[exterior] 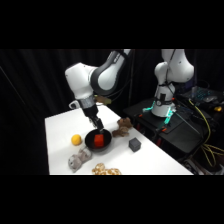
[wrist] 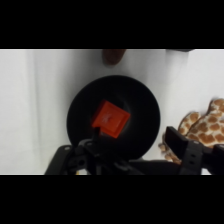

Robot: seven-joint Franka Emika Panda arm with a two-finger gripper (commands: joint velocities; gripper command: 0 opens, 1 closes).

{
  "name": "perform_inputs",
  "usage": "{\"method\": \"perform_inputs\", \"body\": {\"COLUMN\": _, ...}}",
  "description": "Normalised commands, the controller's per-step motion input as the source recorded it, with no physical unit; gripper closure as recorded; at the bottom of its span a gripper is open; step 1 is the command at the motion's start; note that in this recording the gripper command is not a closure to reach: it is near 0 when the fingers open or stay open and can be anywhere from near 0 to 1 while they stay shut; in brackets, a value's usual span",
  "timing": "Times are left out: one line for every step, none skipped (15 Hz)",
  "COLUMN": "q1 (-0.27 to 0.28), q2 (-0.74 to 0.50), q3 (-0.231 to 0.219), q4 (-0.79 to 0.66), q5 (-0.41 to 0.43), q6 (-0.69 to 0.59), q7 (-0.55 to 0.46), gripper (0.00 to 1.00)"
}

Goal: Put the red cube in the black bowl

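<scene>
Side view, left to right: a yellow ball [exterior: 76, 139] lies on the white table [exterior: 150, 160], then the black bowl [exterior: 89, 142] with the red cube [exterior: 99, 140] inside it, and a dark grey cube [exterior: 134, 144] to the right. Directly above the bowl hangs the gripper [exterior: 97, 125]. Wrist view shows the red cube [wrist: 110, 119] resting free on the bowl [wrist: 145, 107] floor, the jaws spread apart and released, with a spotted giraffe toy [wrist: 205, 125] at right.

Small bright red plain-faced cube [exterior: 99, 139] [wrist: 110, 119] sits inside the round, deep, glossy black bowl [exterior: 90, 143] [wrist: 80, 112], approx. at its centre, resting on the bowl's bottom. In wrist view cube is turned diamond-wise w/ top face up. Bowl stands upright on white table, near its middle.
</scene>
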Motion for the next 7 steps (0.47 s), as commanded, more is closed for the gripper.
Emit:
{"method": "perform_inputs", "body": {"q1": 0.129, "q2": -0.45, "q3": -0.039, "q4": 0.06, "q5": -0.074, "q6": -0.42, "q7": 0.32, "gripper": 0.0}}
{"method": "perform_inputs", "body": {"q1": 0.137, "q2": -0.42, "q3": -0.053, "q4": 0.09, "q5": -0.101, "q6": -0.43, "q7": 0.34, "gripper": 0.0}}
{"method": "perform_inputs", "body": {"q1": 0.136, "q2": -0.42, "q3": -0.056, "q4": 0.12, "q5": -0.103, "q6": -0.43, "q7": 0.34, "gripper": 0.0}}
{"method": "perform_inputs", "body": {"q1": 0.119, "q2": -0.39, "q3": -0.052, "q4": 0.14, "q5": -0.08, "q6": -0.42, "q7": 0.29, "gripper": 0.0}}
{"method": "perform_inputs", "body": {"q1": 0.114, "q2": -0.37, "q3": -0.058, "q4": 0.18, "q5": -0.099, "q6": -0.42, "q7": 0.28, "gripper": 0.0}}
{"method": "perform_inputs", "body": {"q1": 0.114, "q2": -0.34, "q3": -0.066, "q4": 0.21, "q5": -0.133, "q6": -0.42, "q7": 0.28, "gripper": 0.0}}
{"method": "perform_inputs", "body": {"q1": 0.099, "q2": -0.3, "q3": -0.066, "q4": 0.22, "q5": -0.138, "q6": -0.37, "q7": 0.23, "gripper": 0.0}}
